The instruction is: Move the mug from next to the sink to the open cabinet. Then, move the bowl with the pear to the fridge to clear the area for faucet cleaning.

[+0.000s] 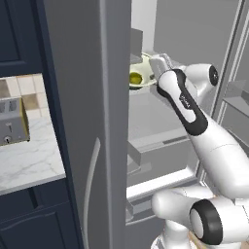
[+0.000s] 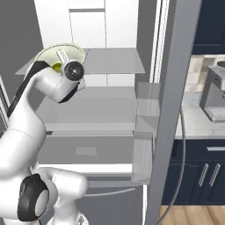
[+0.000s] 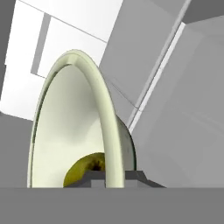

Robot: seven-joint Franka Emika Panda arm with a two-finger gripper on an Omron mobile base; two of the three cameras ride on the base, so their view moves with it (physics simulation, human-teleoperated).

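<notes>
Fridge: doors swung open, white interior and grey shelves exposed; arm reaching inside.

Bowl: held up in the fridge over a shelf, above the shelf surface (contact below not visible). Hand view has the rim running between the fingers, which are clamped tight on it.

Pear: inside the bowl, near the gripped edge.

Risk: a thin rim pinch could slip or tilt, rolling the pear out; letting go before the bowl seats could drop it.
</notes>
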